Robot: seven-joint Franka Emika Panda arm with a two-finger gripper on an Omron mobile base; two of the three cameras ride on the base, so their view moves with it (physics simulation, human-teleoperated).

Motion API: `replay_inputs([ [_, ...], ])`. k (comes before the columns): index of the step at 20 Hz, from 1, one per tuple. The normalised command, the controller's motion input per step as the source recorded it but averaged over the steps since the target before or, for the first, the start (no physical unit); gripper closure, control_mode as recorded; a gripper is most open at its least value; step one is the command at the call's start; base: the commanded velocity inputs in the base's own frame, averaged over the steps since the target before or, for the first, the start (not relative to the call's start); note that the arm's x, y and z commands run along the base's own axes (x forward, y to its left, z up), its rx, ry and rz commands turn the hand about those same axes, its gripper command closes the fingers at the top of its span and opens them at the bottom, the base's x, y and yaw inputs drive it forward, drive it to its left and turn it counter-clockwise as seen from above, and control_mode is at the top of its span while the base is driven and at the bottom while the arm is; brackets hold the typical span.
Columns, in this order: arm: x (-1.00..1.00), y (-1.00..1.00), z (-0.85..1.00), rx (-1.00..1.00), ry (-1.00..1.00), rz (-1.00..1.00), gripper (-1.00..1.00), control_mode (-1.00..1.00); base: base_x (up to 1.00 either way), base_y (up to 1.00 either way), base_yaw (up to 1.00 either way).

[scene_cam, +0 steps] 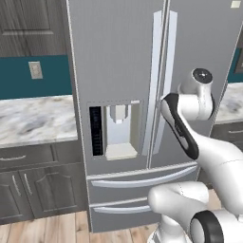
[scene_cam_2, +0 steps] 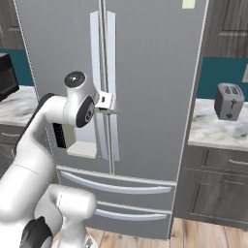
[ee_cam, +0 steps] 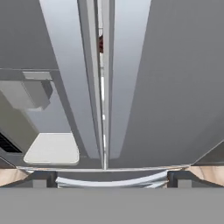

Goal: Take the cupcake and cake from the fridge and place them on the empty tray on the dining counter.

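Observation:
The grey fridge (scene_cam: 114, 57) (scene_cam_2: 155, 72) (ee_cam: 170, 87) stands in front of me with both upper doors shut. My gripper (scene_cam_2: 107, 104) (ee_cam: 111, 181) is open and empty, tilted steeply downward right at the two long vertical handles (scene_cam_2: 111, 58) (ee_cam: 127, 78) where the doors meet. Its fingertips (ee_cam: 39, 180) straddle the centre seam. A small dark red spot (ee_cam: 101, 43) shows through the slit between the doors; I cannot tell what it is. The cupcake and cake are hidden behind the doors. The tray and dining counter are out of view.
A water dispenser (scene_cam: 118, 128) is set into the left door, with two drawers (scene_cam: 137, 182) below. Marble wall counters over dark cabinets flank the fridge (scene_cam: 33, 118) (scene_cam_2: 218, 131). A toaster (scene_cam_2: 227, 100) stands on the right one, a microwave (scene_cam_2: 7, 72) on the left.

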Motion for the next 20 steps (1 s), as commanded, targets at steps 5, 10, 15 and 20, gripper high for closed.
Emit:
replay_inputs([
  [5, 0.45, -0.14, -0.04, 0.0, -0.01, 0.0, -1.0, -1.0, 0.0, 0.0, 0.0],
  [10, 0.44, -0.05, -0.07, 0.0, -0.01, 0.0, -1.0, -1.0, 0.0, 0.0, 0.0],
  [15, 0.4, -0.03, -0.14, 0.0, -0.03, 0.0, -1.0, -1.0, 0.0, 0.0, 0.0],
  [20, 0.36, -0.1, -0.2, 0.0, -0.06, 0.0, -1.0, -1.0, 0.0, 0.0, 0.0],
])
